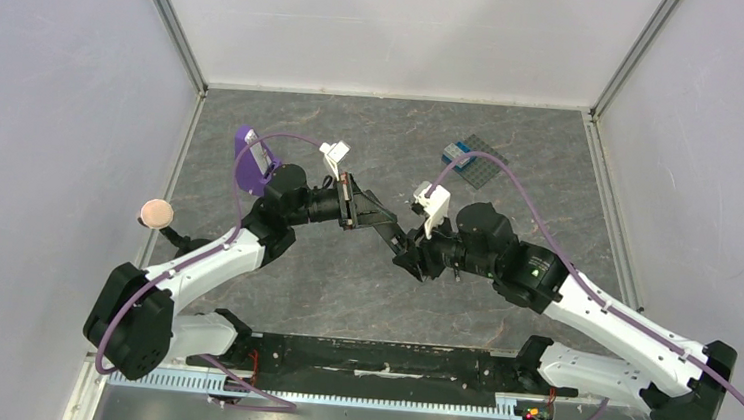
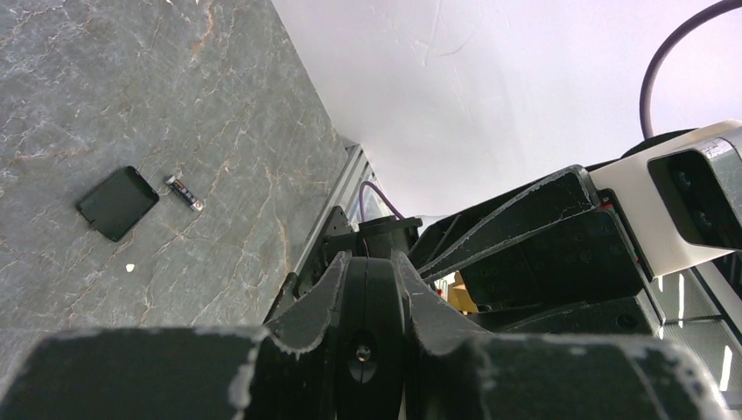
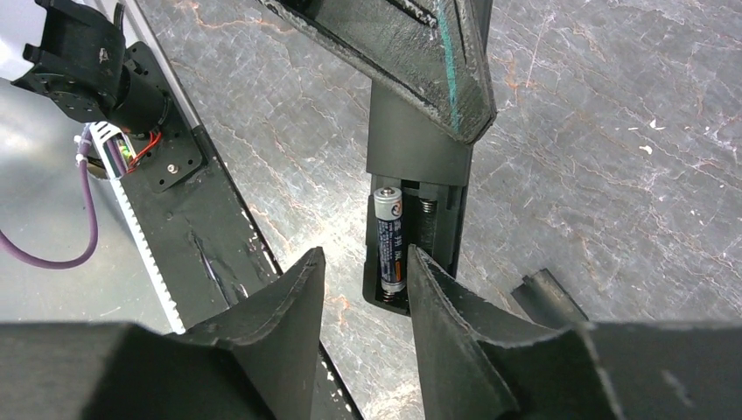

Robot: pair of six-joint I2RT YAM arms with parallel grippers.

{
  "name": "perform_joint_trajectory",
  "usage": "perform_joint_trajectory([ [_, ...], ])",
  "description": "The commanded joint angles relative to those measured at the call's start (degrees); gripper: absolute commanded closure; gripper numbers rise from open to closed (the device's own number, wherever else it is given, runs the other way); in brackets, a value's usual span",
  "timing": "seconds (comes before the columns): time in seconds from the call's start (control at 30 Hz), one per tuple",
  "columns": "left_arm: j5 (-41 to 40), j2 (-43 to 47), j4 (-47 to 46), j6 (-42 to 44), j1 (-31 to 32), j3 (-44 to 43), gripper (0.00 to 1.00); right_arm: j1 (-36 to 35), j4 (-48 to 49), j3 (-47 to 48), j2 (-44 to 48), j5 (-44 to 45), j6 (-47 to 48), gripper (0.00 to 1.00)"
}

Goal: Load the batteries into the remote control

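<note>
above the table (image 2: 131, 87), the left pincer (image 2: 371, 271) grips the remote control (image 3: 407, 144), one battery (image 3: 390, 238) seated in its open compartment (image 3: 429, 229), the right pincer (image 3: 363, 258) open just beside it, another battery (image 2: 184, 192) lying on the table.

L arm (image 1: 214, 253): base near-left, elbow bent, forearm reaching fwd-right toward centre.
L gripper (image 1: 393, 232): pts right and slightly down, fingers clamped tight on remote control (image 3: 411, 140).
R arm (image 1: 601, 313): base near-right, stretched fwd-left, forearm low.
R gripper (image 1: 414, 261): faces L gripper, tips just beside each other; fingers (image 3: 289, 319) apart, nothing gripped.
</note>
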State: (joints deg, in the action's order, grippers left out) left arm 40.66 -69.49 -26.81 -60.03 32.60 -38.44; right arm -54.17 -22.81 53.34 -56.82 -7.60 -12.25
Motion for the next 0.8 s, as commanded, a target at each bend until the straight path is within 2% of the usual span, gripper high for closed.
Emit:
perform_joint_trajectory([
  [0.0,1.04,1.99,-2.90,1.67,0.18,-1.75,0.98,-0.04,-1.34,2.94,1.78,2.01,-0.80,0.55],
  [0.3,0.24,2.66,-2.62,1.93,0.20,-2.02,0.98,0.02,-2.16,6.55,5.57,0.29,-3.95,0.44],
  [0.4,-1.25,3.71,-2.67,2.02,0.18,-2.03,0.98,-0.01,-1.62,6.32,6.91,0.74,-7.22,0.36],
  [0.47,-2.36,4.43,-2.80,2.02,0.18,-2.28,0.98,0.00,-0.21,5.59,7.92,1.67,-11.84,0.26],
  [0.57,-4.91,5.77,-2.88,1.77,0.18,-2.60,0.98,-0.01,2.47,3.34,10.61,9.05,-22.29,0.02],
  [0.77,-9.65,7.18,-3.21,0.05,0.23,-3.13,0.98,0.02,5.58,-1.39,13.61,19.14,-41.11,0.02],
])
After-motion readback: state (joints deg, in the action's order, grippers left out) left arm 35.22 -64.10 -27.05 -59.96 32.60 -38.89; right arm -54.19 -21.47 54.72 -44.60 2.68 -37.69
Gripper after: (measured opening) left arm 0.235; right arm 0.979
